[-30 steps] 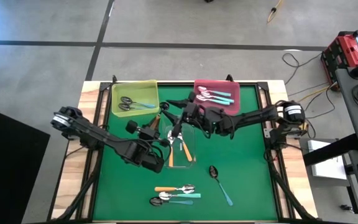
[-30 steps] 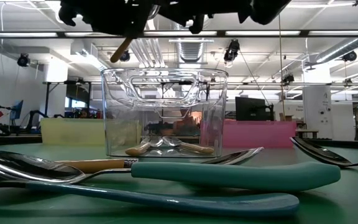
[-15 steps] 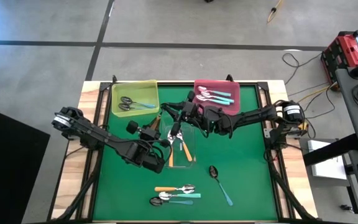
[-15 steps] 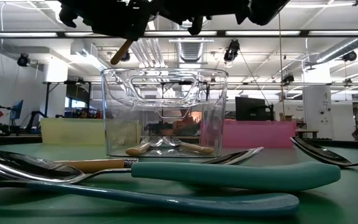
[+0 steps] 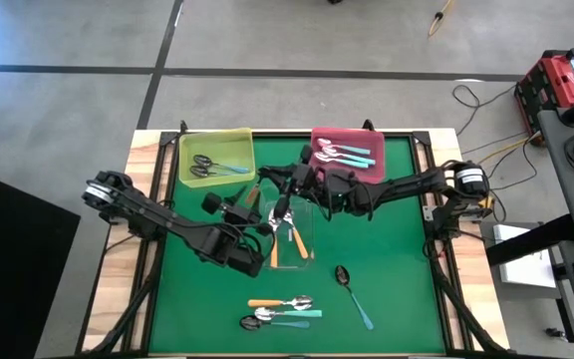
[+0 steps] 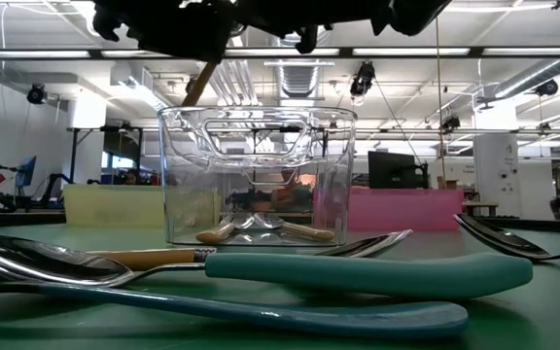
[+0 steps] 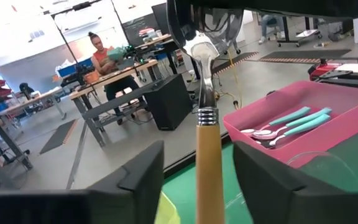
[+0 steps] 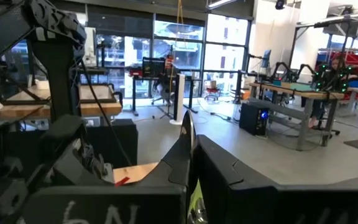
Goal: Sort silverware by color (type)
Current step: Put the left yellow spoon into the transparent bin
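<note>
An orange-handled spoon (image 7: 207,155) is held up in the air above the clear tray (image 5: 289,231). My right gripper (image 5: 279,181) is shut on its silver bowl end. My left gripper (image 7: 207,180) is open, and its two fingers stand on either side of the orange handle (image 6: 200,83) without touching it. Two more orange-handled spoons (image 5: 285,239) lie in the clear tray. Dark spoons with teal handles (image 5: 212,166) lie in the yellow tray (image 5: 215,140). Silver spoons with teal handles (image 5: 345,154) lie in the pink tray (image 5: 362,135). My right gripper pinches the spoon's silver bowl (image 7: 201,53) between its two fingers, which come about level from the table's right side. In the right wrist view the bowl shows edge-on between the fingers (image 8: 180,149). The spoon is lifted clear, tilted, its orange handle slanting down toward my left gripper.
Four loose spoons lie on the green mat: an orange-handled one (image 5: 279,302) and two teal-handled ones (image 5: 282,317) near the front edge, and a dark blue-handled one (image 5: 353,294) to their right. There is bare mat at front left and far right.
My right gripper has shut on the spoon's bowl. My left gripper has opened off the orange handle. In the low view the handle has swung from a flatter slant to a steeper one. Both arms have stayed where they were.
</note>
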